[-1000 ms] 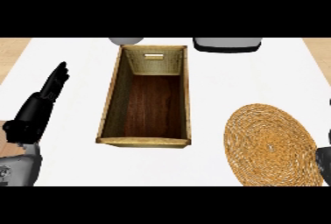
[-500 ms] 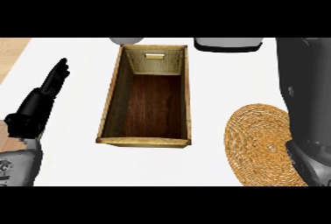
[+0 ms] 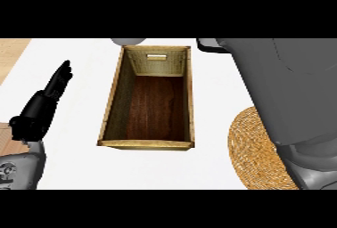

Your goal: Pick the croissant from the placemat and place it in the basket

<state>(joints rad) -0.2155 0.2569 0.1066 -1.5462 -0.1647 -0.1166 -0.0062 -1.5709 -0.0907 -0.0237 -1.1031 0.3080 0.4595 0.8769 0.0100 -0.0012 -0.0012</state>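
Basket and placemat on the worktop, croissant out of sight

The basket (image 3: 112, 107), long axis running away from me, shows only its dark wood floor. Left hand (image 3: 41, 109) rests with straight fingers. A grey forearm (image 3: 289, 89) covers part of the placemat (image 3: 253, 151); I cannot tell the right hand's state.

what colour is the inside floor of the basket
Dark reddish-brown wood grain on the floor of the rectangular woven tan basket, seen in the head view.
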